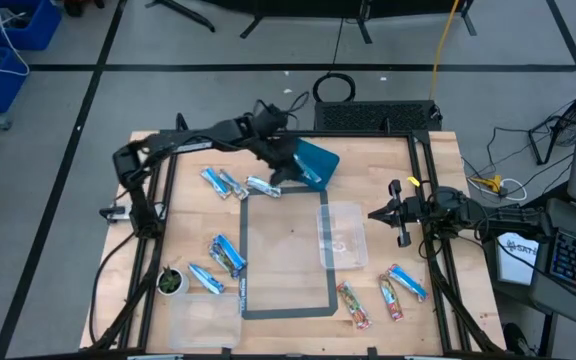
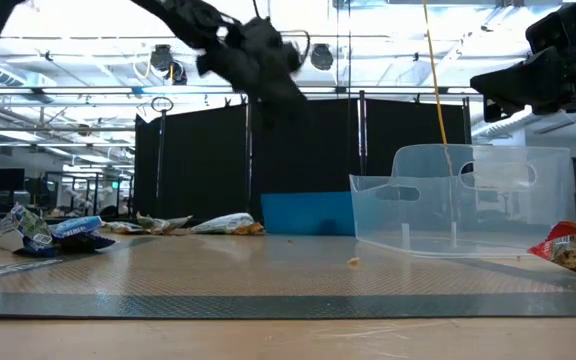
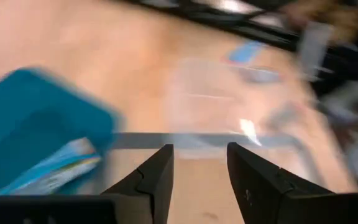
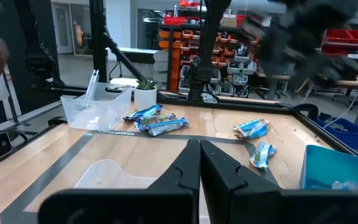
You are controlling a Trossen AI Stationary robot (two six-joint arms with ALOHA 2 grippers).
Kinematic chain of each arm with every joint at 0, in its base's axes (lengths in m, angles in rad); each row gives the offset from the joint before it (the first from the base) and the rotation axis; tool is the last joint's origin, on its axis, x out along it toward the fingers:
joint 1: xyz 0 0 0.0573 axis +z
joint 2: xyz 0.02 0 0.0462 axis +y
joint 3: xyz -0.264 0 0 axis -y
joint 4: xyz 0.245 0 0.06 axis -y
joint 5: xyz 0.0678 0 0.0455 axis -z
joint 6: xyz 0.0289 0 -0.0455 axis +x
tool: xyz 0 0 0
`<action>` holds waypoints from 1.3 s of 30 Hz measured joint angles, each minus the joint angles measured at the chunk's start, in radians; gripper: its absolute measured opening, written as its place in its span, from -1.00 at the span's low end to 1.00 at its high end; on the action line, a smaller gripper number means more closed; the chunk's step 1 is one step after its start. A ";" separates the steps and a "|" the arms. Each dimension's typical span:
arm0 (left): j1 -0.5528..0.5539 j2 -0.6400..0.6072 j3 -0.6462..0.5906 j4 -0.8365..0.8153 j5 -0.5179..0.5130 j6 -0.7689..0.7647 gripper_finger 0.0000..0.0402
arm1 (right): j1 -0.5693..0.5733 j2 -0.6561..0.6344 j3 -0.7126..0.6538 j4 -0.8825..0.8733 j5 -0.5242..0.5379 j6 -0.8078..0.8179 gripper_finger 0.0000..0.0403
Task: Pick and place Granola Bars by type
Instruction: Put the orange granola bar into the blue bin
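Blue-and-white granola bars lie flat on the table: three near the far left (image 1: 233, 184), three at the near left (image 1: 226, 255), one at the near right (image 1: 406, 283). Two red-patterned bars (image 1: 353, 303) lie beside that one. A blue bin (image 1: 316, 163) holds one blue-and-white bar (image 3: 55, 168). My left gripper (image 3: 201, 149) hovers open and empty above the table next to this bin (image 1: 280, 165). My right gripper (image 4: 199, 149) waits shut at the table's right (image 1: 393, 212).
A clear tub (image 1: 343, 235) stands right of a grey taped rectangle (image 1: 288, 312). A second clear tub (image 1: 203, 320) sits at the near left, next to a small green-topped pot (image 1: 171, 282). Black frame rails (image 1: 430, 180) run along the table's sides.
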 joint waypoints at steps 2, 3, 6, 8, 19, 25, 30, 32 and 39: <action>-0.011 -0.048 0.000 -0.090 0.101 0.130 -0.24 | 0.000 0.000 0.000 0.000 0.000 0.000 -0.98; -0.017 -0.073 0.000 -0.150 0.132 0.197 -0.24 | 0.000 0.000 0.000 0.000 0.000 0.000 -0.98; -0.050 -0.143 0.000 -0.317 0.148 0.347 -0.24 | 0.000 0.000 0.000 0.000 0.000 0.000 -0.98; -0.080 -0.182 0.000 -0.423 0.118 0.412 -0.24 | 0.000 0.000 0.000 0.000 0.000 0.000 -0.98; -0.102 -0.444 -0.192 -0.263 -0.010 0.334 -0.24 | 0.000 0.002 0.000 0.001 0.000 0.000 -0.98; 0.023 -0.679 -0.528 0.134 -0.008 0.200 -0.24 | 0.000 0.002 0.000 0.000 0.000 0.000 -0.98; 0.168 -0.850 -0.809 0.477 -0.049 -0.041 -0.24 | 0.000 0.002 0.000 0.001 0.000 0.000 -0.98; 0.220 -0.906 -0.873 0.485 -0.155 -0.146 -0.24 | 0.000 0.002 0.000 0.000 0.000 0.000 -0.98; 0.294 -0.978 -0.916 0.107 -0.459 -0.222 -0.24 | 0.000 0.002 0.000 0.000 0.000 0.000 -0.98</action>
